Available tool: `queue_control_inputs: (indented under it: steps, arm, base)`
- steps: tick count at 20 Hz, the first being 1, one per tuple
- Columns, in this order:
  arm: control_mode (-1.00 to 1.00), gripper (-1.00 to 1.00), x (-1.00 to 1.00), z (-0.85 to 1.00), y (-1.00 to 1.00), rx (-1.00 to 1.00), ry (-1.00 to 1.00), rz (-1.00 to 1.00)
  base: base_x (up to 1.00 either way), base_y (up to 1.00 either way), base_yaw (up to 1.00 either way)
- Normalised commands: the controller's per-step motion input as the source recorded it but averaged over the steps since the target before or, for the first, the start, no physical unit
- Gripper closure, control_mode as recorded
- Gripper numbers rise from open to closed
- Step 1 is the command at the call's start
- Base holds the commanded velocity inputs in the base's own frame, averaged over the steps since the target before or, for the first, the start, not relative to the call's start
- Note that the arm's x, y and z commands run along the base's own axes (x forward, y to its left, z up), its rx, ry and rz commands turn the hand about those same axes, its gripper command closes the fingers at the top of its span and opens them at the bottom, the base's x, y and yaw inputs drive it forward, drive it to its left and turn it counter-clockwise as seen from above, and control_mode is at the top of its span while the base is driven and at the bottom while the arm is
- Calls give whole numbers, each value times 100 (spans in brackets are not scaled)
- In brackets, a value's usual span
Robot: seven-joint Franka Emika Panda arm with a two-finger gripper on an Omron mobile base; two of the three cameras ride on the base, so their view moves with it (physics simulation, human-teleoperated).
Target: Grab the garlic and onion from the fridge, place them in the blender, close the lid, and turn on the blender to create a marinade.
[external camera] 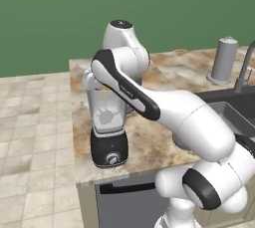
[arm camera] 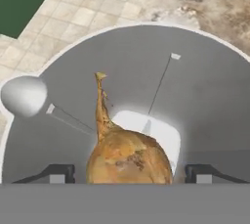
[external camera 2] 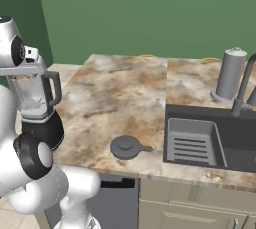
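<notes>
In the hand view I look straight down into the blender's jar (arm camera: 205, 100). A brown onion (arm camera: 128, 158) with a dry stalk sits between the tips of my gripper (arm camera: 129, 175), and a small gap shows on each side of it. The jar's spout, a pale bulge, is at its left wall. The blender (external camera: 107, 125) stands at the counter's left front corner, with my hand over its mouth. Its jar (external camera 2: 34, 93) has a dark handle. The lid (external camera 2: 127, 146) lies flat on the counter near the front edge. The fridge is out of view.
A tall steel cylinder (external camera 2: 230, 75) stands at the back right beside the faucet (external camera 2: 244, 85). A dark sink (external camera 2: 197, 143) is set into the counter to the right of the lid. Tiled floor lies beyond the counter's left edge.
</notes>
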Motion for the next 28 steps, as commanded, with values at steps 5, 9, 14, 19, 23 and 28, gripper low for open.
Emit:
queue_control_inputs:
  steps: [5, 9, 14, 19, 23, 28]
  arm:
    - [-100, -100, -22, 51, -18, 0, -2, 0]
    - [-100, -100, -26, 88, -39, 0, -13, 0]
    - [-100, -100, -42, 46, -87, 2, -10, 0]
    - [-100, -100, -34, 2, -100, 1, -1, 0]
    - [-100, -100, -29, -13, -100, 0, 0, 0]
    - [-100, -100, -20, -35, -100, 0, 0, 6]
  base:
    - [0, 0, 0]
    - [0, 0, 0]
    - [0, 0, 0]
    - [0, 0, 0]
    - [0, 0, 0]
    - [0, 0, 0]
